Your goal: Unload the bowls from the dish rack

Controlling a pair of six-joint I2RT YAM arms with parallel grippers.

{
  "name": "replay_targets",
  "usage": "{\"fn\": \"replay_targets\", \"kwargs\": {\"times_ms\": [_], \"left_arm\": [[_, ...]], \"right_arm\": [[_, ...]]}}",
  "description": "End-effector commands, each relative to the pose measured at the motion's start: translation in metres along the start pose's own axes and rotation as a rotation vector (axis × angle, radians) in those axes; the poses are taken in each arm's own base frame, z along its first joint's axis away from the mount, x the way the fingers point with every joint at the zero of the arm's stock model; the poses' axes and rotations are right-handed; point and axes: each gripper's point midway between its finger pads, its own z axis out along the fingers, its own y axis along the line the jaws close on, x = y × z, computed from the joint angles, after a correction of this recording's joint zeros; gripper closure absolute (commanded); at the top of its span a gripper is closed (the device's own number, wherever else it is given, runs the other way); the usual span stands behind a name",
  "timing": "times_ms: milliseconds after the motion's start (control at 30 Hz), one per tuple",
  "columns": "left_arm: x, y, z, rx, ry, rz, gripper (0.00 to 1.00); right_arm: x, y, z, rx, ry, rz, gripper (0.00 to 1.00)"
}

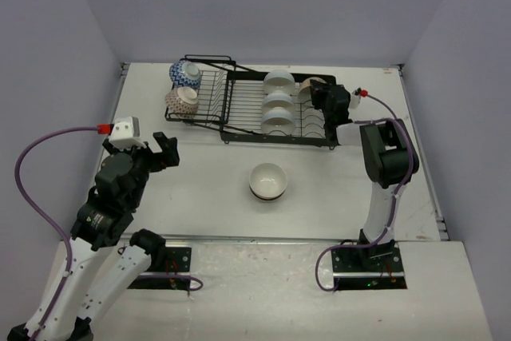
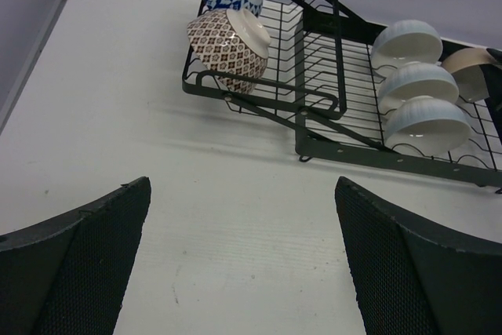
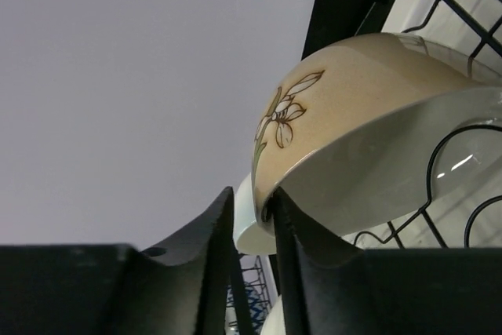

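The dish rack (image 1: 275, 140) lies along the far edge of the table (image 1: 200, 205). The bowls in it stand on edge between the wires, so each presents a thin rim. We judge this is why the right claw (image 3: 249, 202) takes the tan flower-painted bowl (image 3: 353, 92), at the rack's right end, by its rim. That claw is narrow, pinched onto the rim. The left claw (image 2: 243, 272) hangs wide over the table near the left edge, holding nothing and well apart from the rack, probably so as not to obstruct.

Count in the rack:
- three white ribbed bowls (image 1: 278, 101)
- one blue-and-white bowl (image 1: 186, 73)
- one brown lattice-patterned bowl (image 1: 182, 102)
- the tan one

That makes six. One cream-lined bowl (image 1: 268, 180) sits upright at the table's centre, unloaded.
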Motion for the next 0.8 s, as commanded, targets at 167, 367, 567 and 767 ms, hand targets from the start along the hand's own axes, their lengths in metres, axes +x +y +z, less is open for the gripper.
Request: {"fn": "replay_targets", "kwargs": {"times_ms": [167,367,567,767], "left_arm": [[-0.007,-0.006,0.001,0.031,-0.033,0.006,0.0],[-0.007,-0.006,0.0,0.033,-0.034,0.006,0.0],[-0.007,-0.006,0.0,0.032,-0.035,0.006,0.0],[-0.007,-0.007,0.001,0.033,-0.034,0.008,0.0]], "right_arm": [[-0.007,0.029,0.017,-0.093,-0.023,-0.065,0.94],[0.004,0.037,0.027,-0.128,0.036,-0.147,1.0],[0.008,0.04,0.026,-0.175,0.058,-0.198,1.0],[0.005,0.054,0.003,-0.324,0.042,-0.199,1.0]]}}
